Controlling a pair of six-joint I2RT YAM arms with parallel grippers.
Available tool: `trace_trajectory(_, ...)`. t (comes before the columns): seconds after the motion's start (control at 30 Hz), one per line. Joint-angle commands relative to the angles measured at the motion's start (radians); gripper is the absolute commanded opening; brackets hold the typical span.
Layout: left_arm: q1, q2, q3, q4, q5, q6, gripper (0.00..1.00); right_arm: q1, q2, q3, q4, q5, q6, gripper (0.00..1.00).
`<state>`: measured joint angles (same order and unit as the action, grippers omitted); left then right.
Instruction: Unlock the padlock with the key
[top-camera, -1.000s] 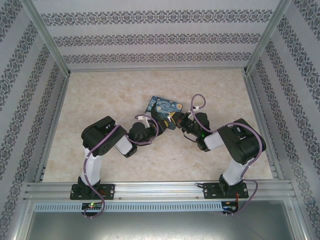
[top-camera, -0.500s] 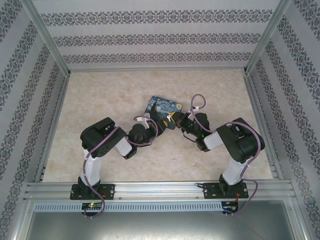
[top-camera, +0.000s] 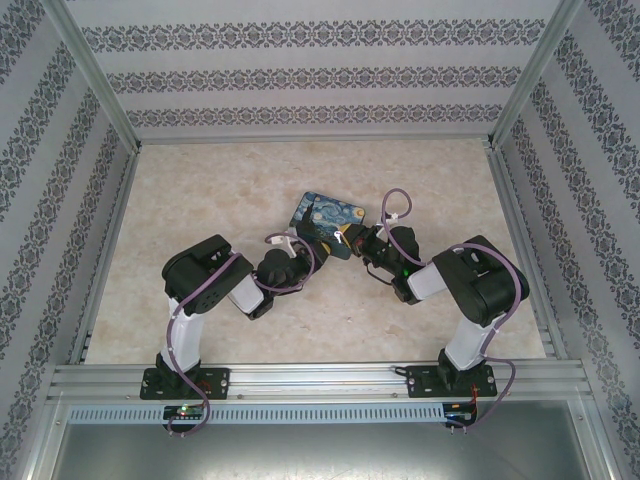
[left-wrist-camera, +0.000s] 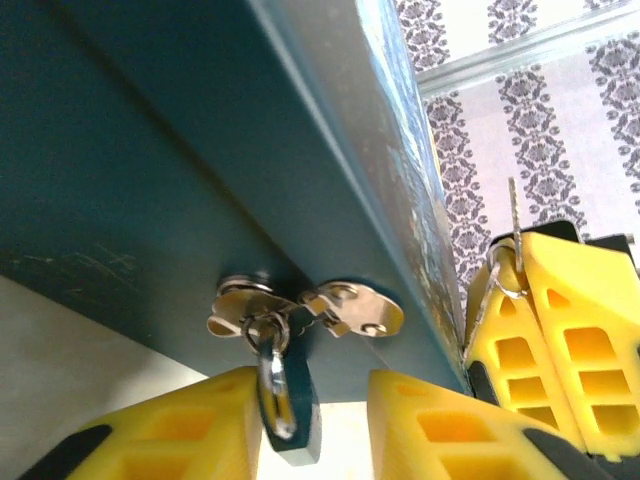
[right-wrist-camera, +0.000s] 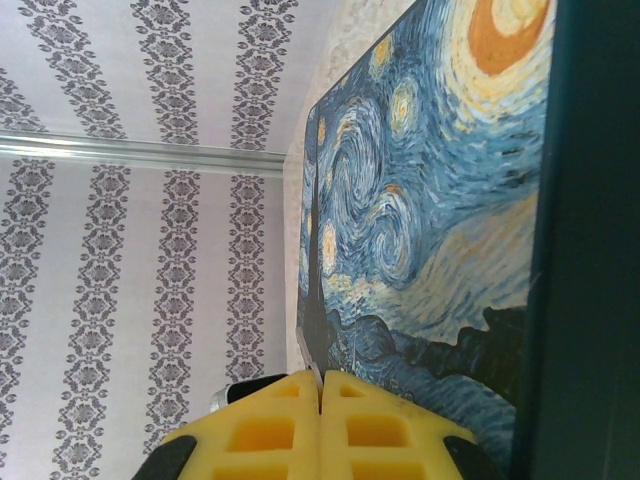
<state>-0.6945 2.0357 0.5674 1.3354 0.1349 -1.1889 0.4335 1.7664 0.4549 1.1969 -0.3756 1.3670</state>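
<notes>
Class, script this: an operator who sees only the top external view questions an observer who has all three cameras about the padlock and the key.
Operator: Where exactly is the padlock?
Observer: The padlock hangs from the hasp on the tin, its body inside the open left end effector.
Operator: And the key?
Observer: The key is pinched in the shut right end effector, apart from the padlock, beside the tin's edge.

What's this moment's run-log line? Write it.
left pincer: open, straddling padlock | right pincer: shut on key, beside tin | padlock hangs from hasp, key not inserted
</notes>
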Motion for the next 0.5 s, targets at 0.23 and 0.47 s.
trace_trajectory(0.23, -0.01, 0.013, -0.011, 0.041, -0.026, -0.001, 0.1, -0.015, -0.005, -0.019, -0.023, -0.028, -0.004, 0.0)
trace_trajectory(0.47, -0.002, -0.029, -0.029, -0.002, -0.01, 0.004, 0.0, -0.016, -0.183, -0.092, -0.108, -0.071, -0.073, 0.0)
